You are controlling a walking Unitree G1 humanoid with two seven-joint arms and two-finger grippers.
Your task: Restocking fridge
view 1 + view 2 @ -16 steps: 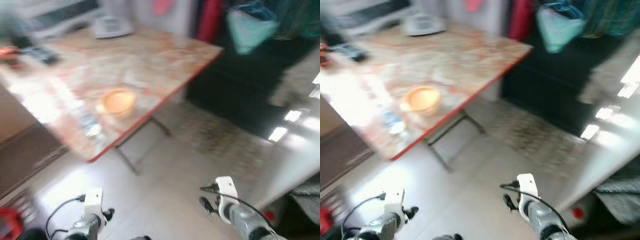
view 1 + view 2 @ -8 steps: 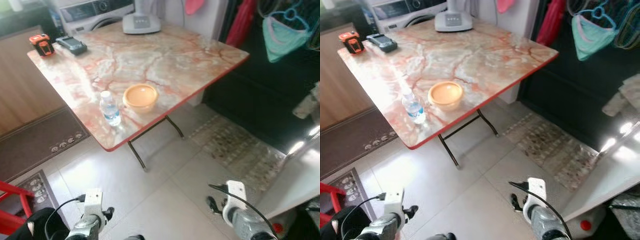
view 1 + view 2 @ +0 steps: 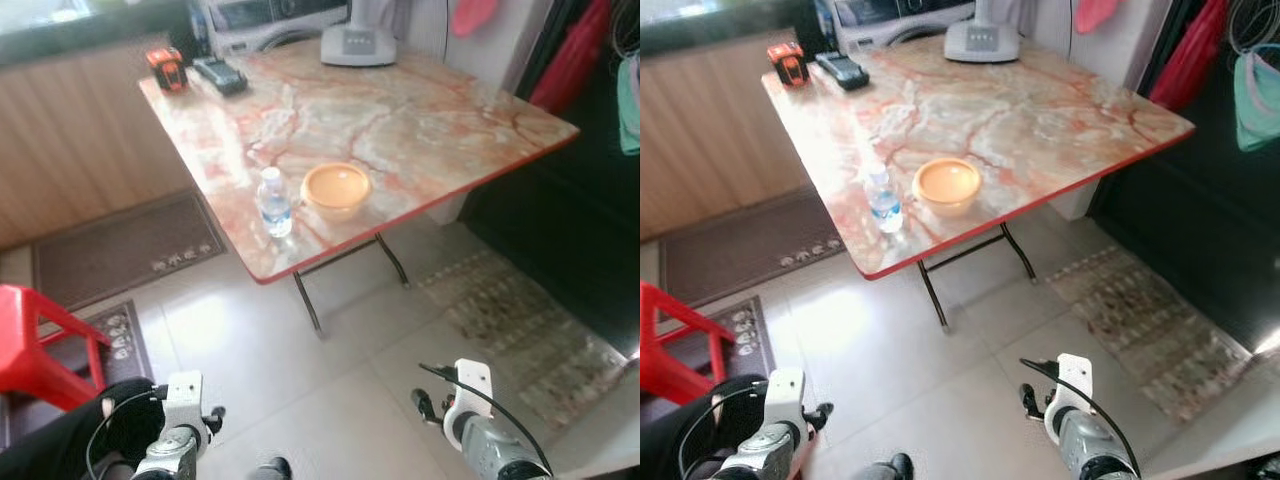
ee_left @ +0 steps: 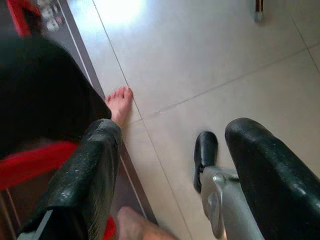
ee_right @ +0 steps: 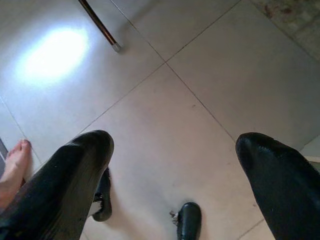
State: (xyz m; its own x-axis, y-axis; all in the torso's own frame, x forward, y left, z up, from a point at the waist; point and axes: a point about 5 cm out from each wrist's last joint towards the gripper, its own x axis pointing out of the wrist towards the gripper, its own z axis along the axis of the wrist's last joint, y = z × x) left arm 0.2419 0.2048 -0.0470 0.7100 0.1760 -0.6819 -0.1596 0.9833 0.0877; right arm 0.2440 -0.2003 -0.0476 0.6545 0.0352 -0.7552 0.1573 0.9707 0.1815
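A small clear water bottle [image 3: 274, 203] with a blue label stands upright near the front edge of a marble-patterned folding table [image 3: 420, 110] with a red rim. Right beside the bottle sits an orange bowl [image 3: 336, 187]. Both arms hang low, well short of the table. My left gripper [image 4: 175, 130] is open over bare floor tiles, nothing between its fingers [image 4: 95, 165]. My right gripper [image 5: 175, 142] is open too, above the tiles near a table leg [image 5: 100, 27].
An orange tape measure [image 3: 165, 68], a black device [image 3: 220, 75] and a white appliance base [image 3: 357, 42] sit at the table's far side. A red stool [image 3: 40, 340] and brown mats [image 3: 120, 250] lie left, a patterned rug [image 3: 520, 330] right. A person's bare foot [image 4: 120, 102] is close by.
The camera has swung left and the blur has cleared: the table sits further right in the picture and the red stool has come into view. Both arms still hang low.
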